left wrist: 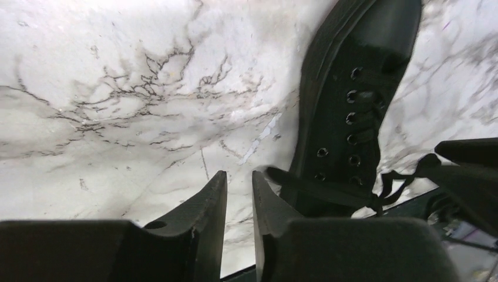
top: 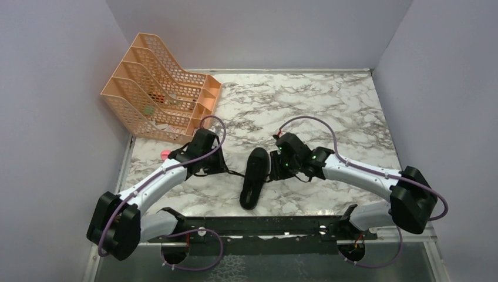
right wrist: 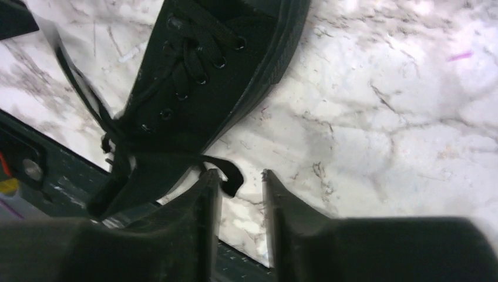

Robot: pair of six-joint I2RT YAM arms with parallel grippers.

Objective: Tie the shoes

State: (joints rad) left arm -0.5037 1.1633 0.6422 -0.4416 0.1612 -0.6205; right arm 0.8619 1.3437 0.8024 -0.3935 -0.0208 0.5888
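Shoe point(top: 253, 179) lies on its sole near the front of a marble-patterned table point(top: 335, 106). Its toe points away from the arm bases and its heel sits close to the dark rail point(top: 264, 226) along the near edge, with a gripper on either side.

The left gripper point(left wrist: 239, 183) hovers low just beside the flank facing its arm. Its jaws are only narrowly parted and grip nothing (a sliver of tabletop shows between them). The left lace end point(left wrist: 317, 188) runs from the shoe's throat to the tip of the shoe-side finger, though contact cannot be told.

The right gripper point(right wrist: 241, 176) sits just beside the opposite flank, jaws set a little wider and likewise empty. The right lace end point(right wrist: 226, 167) curls in the air by the tip of its shoe-side finger.

The shoe is slim, low-cut and black all over, with a matte, canvas-like upper, a rubbery sidewall and a smooth toe cap. Dark round eyelets point(left wrist: 351, 94) run in two rows. Thin black laces point(right wrist: 191, 56) criss-cross the tongue and meet in a small knot point(right wrist: 109, 141) by the top eyelets.

An orange mesh file rack point(top: 161, 97) stands at the far left corner, well apart.
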